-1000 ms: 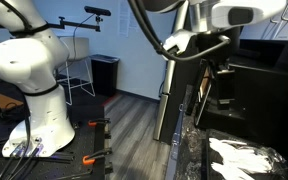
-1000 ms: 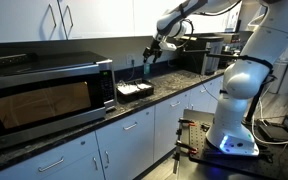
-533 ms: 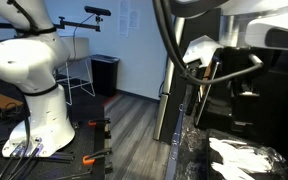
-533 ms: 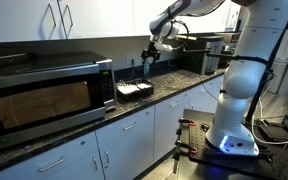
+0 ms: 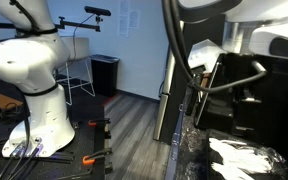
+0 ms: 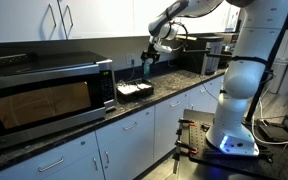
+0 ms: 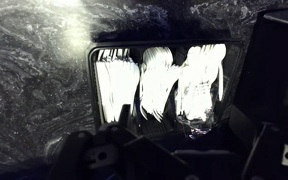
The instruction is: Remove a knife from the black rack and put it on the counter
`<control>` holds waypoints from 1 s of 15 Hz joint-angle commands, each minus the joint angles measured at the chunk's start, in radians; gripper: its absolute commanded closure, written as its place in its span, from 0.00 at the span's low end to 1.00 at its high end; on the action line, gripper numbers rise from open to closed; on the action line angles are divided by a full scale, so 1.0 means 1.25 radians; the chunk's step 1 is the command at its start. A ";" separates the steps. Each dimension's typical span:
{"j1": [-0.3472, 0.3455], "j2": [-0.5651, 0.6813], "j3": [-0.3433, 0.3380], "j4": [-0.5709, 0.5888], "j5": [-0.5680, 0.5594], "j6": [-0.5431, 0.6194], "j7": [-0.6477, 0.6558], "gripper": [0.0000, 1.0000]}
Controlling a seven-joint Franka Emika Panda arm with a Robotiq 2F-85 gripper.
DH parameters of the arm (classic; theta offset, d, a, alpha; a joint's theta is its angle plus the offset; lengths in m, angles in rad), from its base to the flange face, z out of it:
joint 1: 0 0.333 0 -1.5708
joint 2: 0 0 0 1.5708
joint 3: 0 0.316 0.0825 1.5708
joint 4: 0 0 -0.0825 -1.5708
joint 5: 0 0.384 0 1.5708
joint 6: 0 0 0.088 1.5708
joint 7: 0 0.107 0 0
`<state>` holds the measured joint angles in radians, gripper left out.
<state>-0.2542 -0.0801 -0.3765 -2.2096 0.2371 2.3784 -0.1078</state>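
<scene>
Hand (image 6: 149, 56) hovers above the black rack (image 6: 135, 90); fully open, holding nothing.

Counter (image 7: 29, 90), left of frame: glossy black stone, white-speckled. Rack (image 7: 138, 75), centre: matt black. Floor (image 5: 129, 120), lower centre: grey wood planks.

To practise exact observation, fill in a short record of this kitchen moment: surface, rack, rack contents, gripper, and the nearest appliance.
surface: counter, glossy black with white speckles
rack: black rack standing on the counter
contents: white utensils in three compartments; too blurred to tell whether they are knives
gripper: gripper above the rack, not touching it; fully open
appliance: microwave beside the rack
</scene>
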 commanded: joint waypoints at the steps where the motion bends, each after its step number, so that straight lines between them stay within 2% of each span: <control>1: -0.018 0.057 0.008 0.022 0.029 -0.004 0.005 0.00; 6: -0.037 0.127 0.015 0.023 0.076 0.022 0.007 0.00; 11: -0.057 0.206 0.023 0.037 0.076 0.125 0.003 0.00; 15: -0.081 0.263 0.046 0.082 0.086 0.120 -0.005 0.00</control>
<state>-0.3234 0.1922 -0.3541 -2.1701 0.3185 2.5363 -0.1088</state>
